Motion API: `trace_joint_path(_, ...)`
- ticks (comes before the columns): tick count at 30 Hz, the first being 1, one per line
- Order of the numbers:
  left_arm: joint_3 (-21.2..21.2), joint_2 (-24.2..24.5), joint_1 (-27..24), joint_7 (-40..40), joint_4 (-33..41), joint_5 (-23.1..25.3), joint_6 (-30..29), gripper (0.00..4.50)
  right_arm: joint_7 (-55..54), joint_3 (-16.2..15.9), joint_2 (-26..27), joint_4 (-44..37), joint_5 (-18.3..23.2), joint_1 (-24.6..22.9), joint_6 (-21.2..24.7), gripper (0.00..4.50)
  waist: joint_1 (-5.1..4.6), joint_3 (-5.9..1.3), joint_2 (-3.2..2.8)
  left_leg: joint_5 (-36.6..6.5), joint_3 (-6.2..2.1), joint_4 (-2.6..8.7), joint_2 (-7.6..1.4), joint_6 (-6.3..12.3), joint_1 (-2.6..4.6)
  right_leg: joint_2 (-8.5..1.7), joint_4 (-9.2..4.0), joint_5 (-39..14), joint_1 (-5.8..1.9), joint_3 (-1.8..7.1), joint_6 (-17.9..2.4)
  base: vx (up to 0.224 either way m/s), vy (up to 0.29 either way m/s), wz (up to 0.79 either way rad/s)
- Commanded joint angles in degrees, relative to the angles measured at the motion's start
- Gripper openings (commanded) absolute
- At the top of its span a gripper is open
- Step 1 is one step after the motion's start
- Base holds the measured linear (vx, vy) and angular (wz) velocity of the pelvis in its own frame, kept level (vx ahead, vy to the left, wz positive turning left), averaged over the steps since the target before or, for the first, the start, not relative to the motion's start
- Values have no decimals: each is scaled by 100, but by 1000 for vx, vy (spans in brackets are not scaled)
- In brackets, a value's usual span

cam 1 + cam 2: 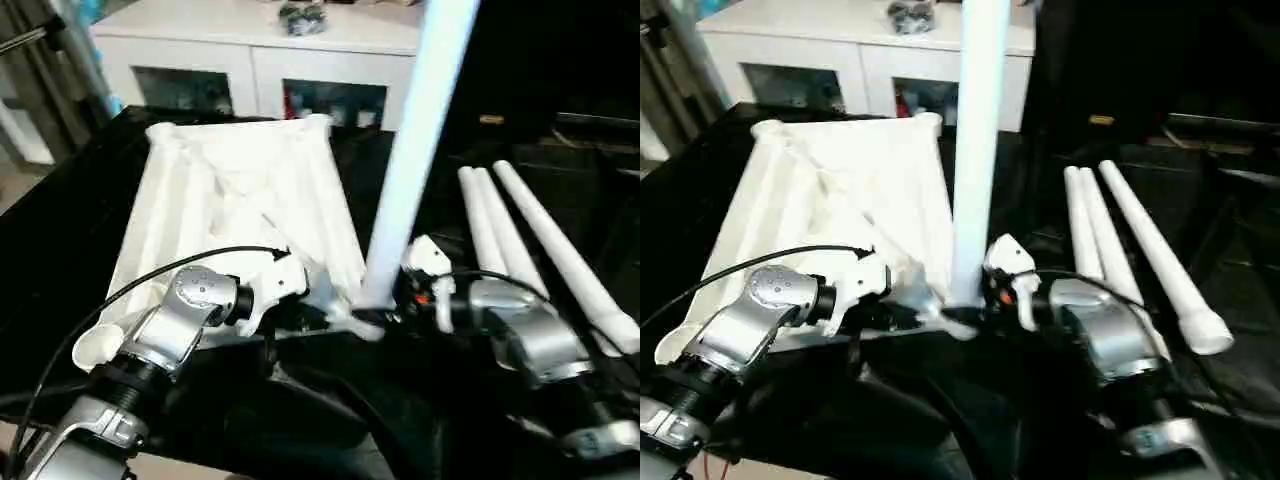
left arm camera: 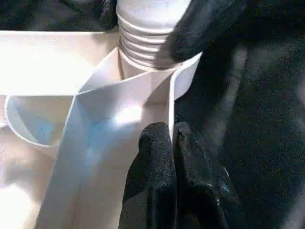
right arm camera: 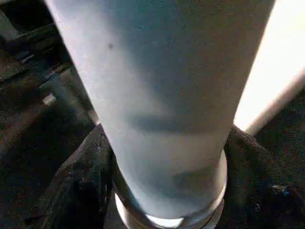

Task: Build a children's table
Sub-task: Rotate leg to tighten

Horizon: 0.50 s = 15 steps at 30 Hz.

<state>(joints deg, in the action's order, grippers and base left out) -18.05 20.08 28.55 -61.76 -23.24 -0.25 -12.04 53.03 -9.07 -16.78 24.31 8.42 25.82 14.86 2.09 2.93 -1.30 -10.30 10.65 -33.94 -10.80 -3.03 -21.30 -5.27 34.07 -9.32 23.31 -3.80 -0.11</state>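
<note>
The white tabletop (image 1: 240, 190) lies upside down on the black surface, ribbed underside up. One white leg (image 1: 415, 140) stands upright at its near right corner. The leg's threaded end (image 2: 143, 38) sits at the mouth of the round socket there. My right gripper (image 1: 392, 302) is shut on that leg just above the thread, with a black finger (image 3: 78, 191) on each side. My left gripper (image 2: 171, 136) is shut on the tabletop's thin rim wall beside that corner. Three more legs (image 1: 560, 250) lie side by side to the right of the tabletop.
A white cabinet (image 1: 260, 40) with glass doors stands behind the tabletop, with small objects on top. The open socket (image 1: 95, 345) of the near left corner sticks out beside my left forearm. Dark shelving and clutter fill the right background.
</note>
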Motion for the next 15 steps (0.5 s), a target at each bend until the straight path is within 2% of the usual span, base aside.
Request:
trace_joint_path(1, -13, -256, 160, 249, 14, -52, -48, 0, -680, 94, 192, 470, -169, 152, 33, 273, -18, -328, 25, -1977, -130, 456, -190, -85, 62, -302, -501, -2661, -243, 195, -934, 0, 0, 0)
trace_joint_path(4, 197, -817, 509, 1497, -462, 175, -355, 0, -1902, 390, 788, 1201, -216, 506, 8, 272, -74, -329, 12, -2065, -123, 430, -167, -117, 98, -300, -539, -2872, -185, 195, -891, 0, 0, 0)
trace_joint_path(6, 261, -950, 578, 1738, -540, 204, -418, 0, -2113, 422, 908, 1348, -244, 581, -9, 272, -69, -326, 28, -2083, -127, 418, -154, -133, 124, -290, -578, -3021, -185, 171, -826, 0, 0, 0)
trace_joint_path(7, 374, -1146, 657, 2082, -615, 210, -513, 0, -2387, 444, 1063, 1523, -287, 673, -40, 272, -74, -327, 26, -2028, -123, 422, -154, -92, 86, -298, -583, -2998, -195, 171, -794, 0, 0, 0)
trace_joint_path(9, 415, -1349, 701, 2313, -611, 206, -586, 0, -2569, 460, 1251, 1670, -288, 747, -144, 272, -60, -339, 31, -2032, -118, 423, -159, -51, 108, -282, -588, -2901, -182, 169, -787, 0, 0, 0)
trace_joint_path(12, 348, -1474, 684, 2305, -531, 202, -603, 0, -2639, 476, 1410, 1769, -244, 800, -231, 272, -43, -346, 33, -1959, -114, 432, -158, 11, 77, -286, -573, -2711, -199, 177, -836, 0, 0, 0)
trace_joint_path(13, 302, -1502, 661, 2259, -486, 202, -593, 0, -2618, 476, 1466, 1785, -214, 817, -241, 328, -35, -354, 29, -1902, -111, 437, -167, 42, 73, -279, -550, -2502, -208, 183, -898, 0, 0, 0)
trace_joint_path(14, 259, -1519, 643, 2240, -474, 207, -570, 0, -2627, 510, 1537, 1849, -188, 863, -271, 342, -38, -356, 44, -1876, -110, 440, -169, 58, 61, -275, -539, -2429, -217, 185, -919, 0, 0, 0)
trace_joint_path(15, 228, -1477, 617, 2167, -457, 211, -531, 0, -2563, 519, 1542, 1844, -163, 877, -246, 342, -43, -356, 28, -1858, -111, 445, -173, 70, 56, -275, -519, -2323, -222, 187, -974, 0, 0, 0)
